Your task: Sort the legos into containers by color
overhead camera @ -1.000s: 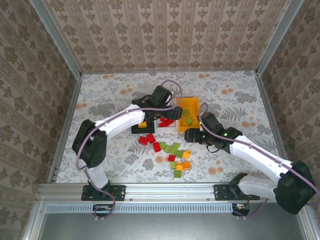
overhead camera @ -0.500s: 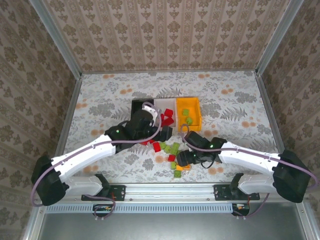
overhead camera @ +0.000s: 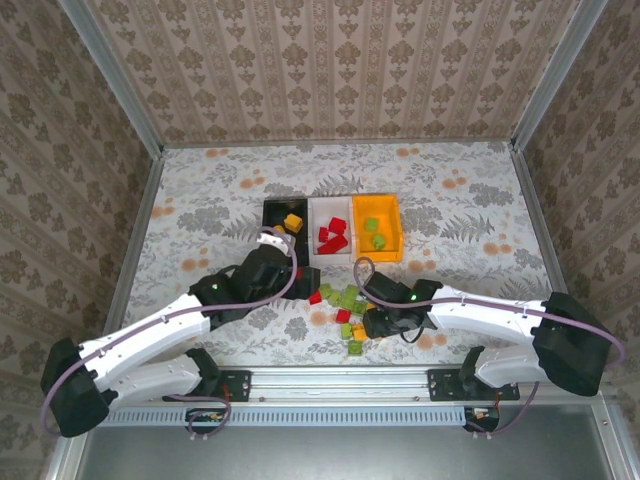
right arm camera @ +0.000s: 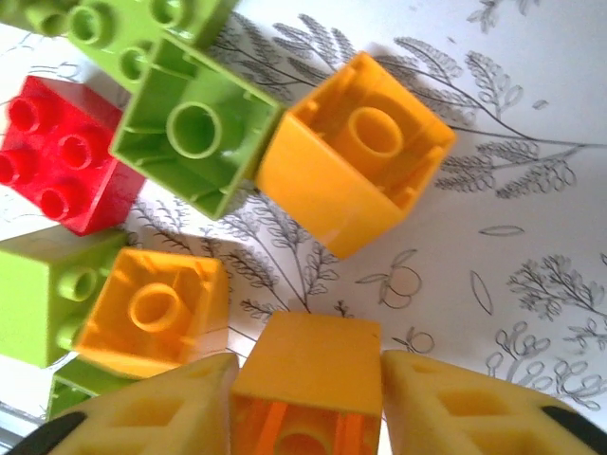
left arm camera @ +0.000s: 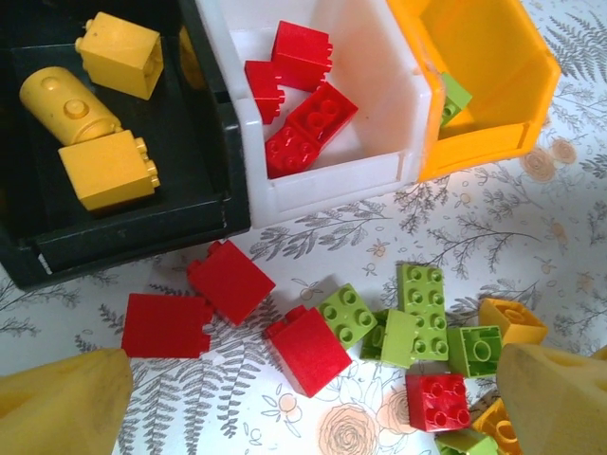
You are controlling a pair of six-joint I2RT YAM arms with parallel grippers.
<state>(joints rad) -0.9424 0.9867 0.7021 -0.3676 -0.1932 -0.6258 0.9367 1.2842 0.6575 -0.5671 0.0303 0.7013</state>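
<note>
My left gripper (left arm camera: 311, 384) hangs open over the loose legos, its yellow fingers (left arm camera: 62, 406) wide apart. A red brick (left arm camera: 308, 349) lies on the table between them, untouched. In the top view the left gripper (overhead camera: 300, 283) sits just in front of the black bin (overhead camera: 272, 212). My right gripper (right arm camera: 308, 403) is shut on a yellow-orange brick (right arm camera: 308, 365) at the near edge of the pile (overhead camera: 350, 305). The black bin (left arm camera: 204, 142) holds yellow bricks (left arm camera: 109, 171), the white bin (left arm camera: 379, 76) red bricks (left arm camera: 302, 54), the orange bin (left arm camera: 517, 71) green bricks (left arm camera: 455, 95).
Loose red bricks (left arm camera: 230, 280), green bricks (left arm camera: 422, 299) and two yellow ones (left arm camera: 510, 320) lie in front of the bins. Close to the right fingers sit two hollow-side-up yellow bricks (right arm camera: 356, 152), a green one (right arm camera: 194, 133) and a red one (right arm camera: 62, 152).
The left arm drew back from over the bins to the loose pile, and a yellow brick now shows in the black bin. The right gripper came down from beside the orange bin and shut on a yellow-orange brick.
</note>
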